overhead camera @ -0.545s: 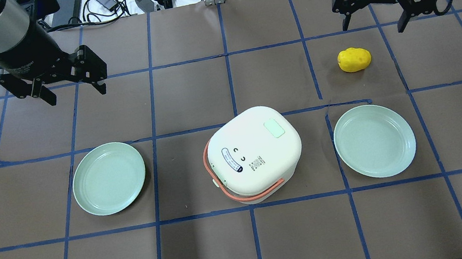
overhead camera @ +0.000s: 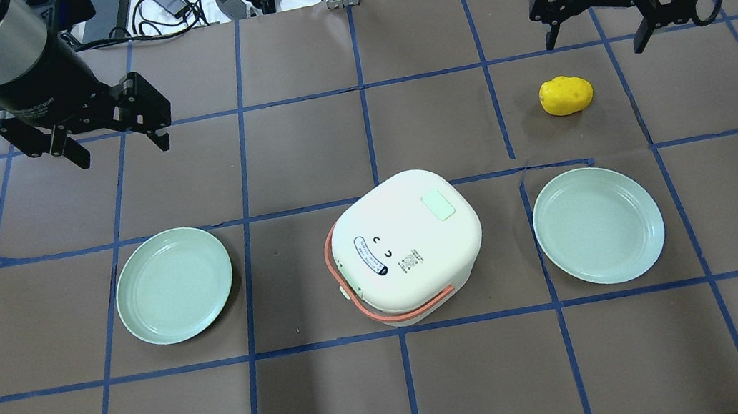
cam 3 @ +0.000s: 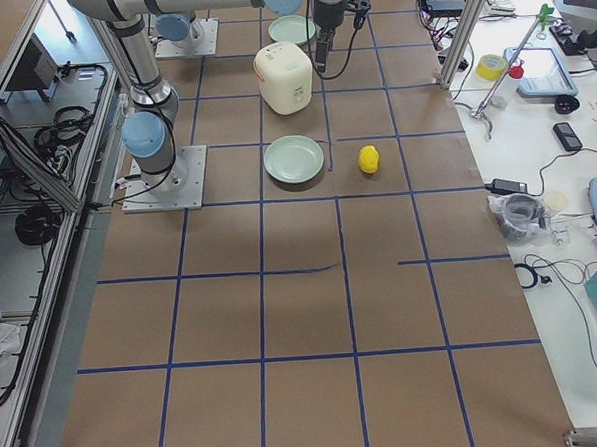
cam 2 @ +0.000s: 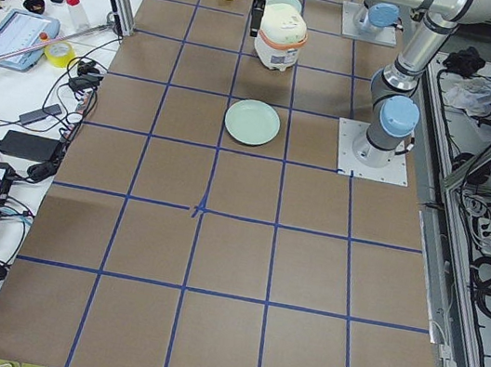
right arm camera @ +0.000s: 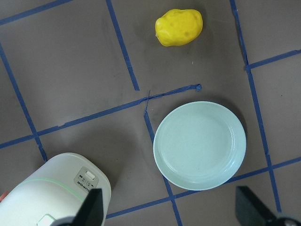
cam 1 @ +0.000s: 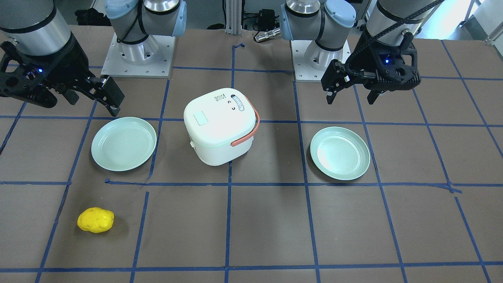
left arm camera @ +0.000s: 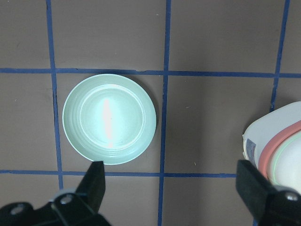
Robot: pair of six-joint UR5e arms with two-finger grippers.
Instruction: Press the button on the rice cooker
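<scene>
Centrally, white rice cooker (overhead camera: pixel 407 245) with coral handle sat lid-closed on the brown taped surface (overhead camera: pixel 303 151), between left plate (overhead camera: pixel 174 285) and right plate (overhead camera: pixel 598 225), left pincer (overhead camera: pixel 122 152) and right pincer (overhead camera: pixel 594 44) hung in the air, fingers spread apart, holding nothing, well apart from the cooker, yellow lump (overhead camera: pixel 565 95) near right plate

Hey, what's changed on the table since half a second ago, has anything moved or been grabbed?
Nothing. The right gripper has not moved; it is open and holds nothing. The left gripper, also open, the rice cooker, the left green plate, the right green plate and the yellow potato-like object stayed put.
</scene>
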